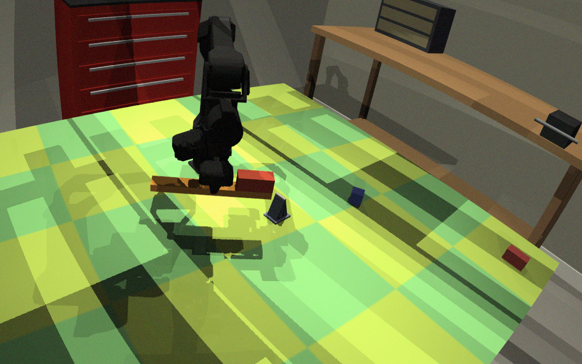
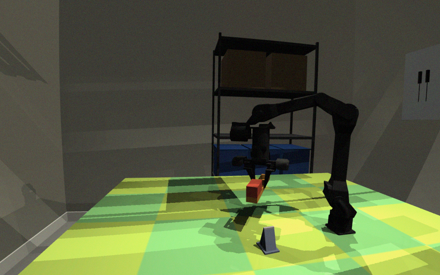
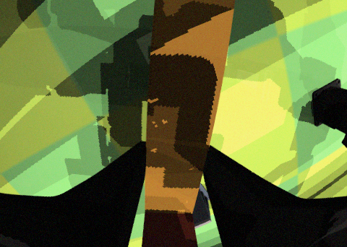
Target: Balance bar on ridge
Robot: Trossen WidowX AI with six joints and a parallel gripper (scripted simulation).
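The orange bar (image 1: 172, 183) (image 2: 251, 199) (image 3: 213, 34) hangs above the table, roughly level, its shadow apart below it. A red block (image 1: 255, 181) (image 2: 254, 186) (image 3: 163, 230) sits on top of one end. My gripper (image 1: 213, 188) (image 2: 259, 181) (image 3: 175, 150) points down and is shut on the bar between the red block and the plain end. The grey ridge (image 1: 278, 209) (image 2: 269, 240) (image 3: 202, 209) stands upright on the table, beyond the bar's red-block end and nearer the exterior camera. It bears nothing. In the wrist view the bar and a finger partly hide it.
A small blue block (image 1: 356, 197) lies right of the ridge in the top view. A small dark red block (image 1: 515, 257) lies near the table's right edge. The arm's base (image 2: 340, 222) stands right of the bar in the exterior view. A workbench (image 1: 478, 97) stands beyond the table.
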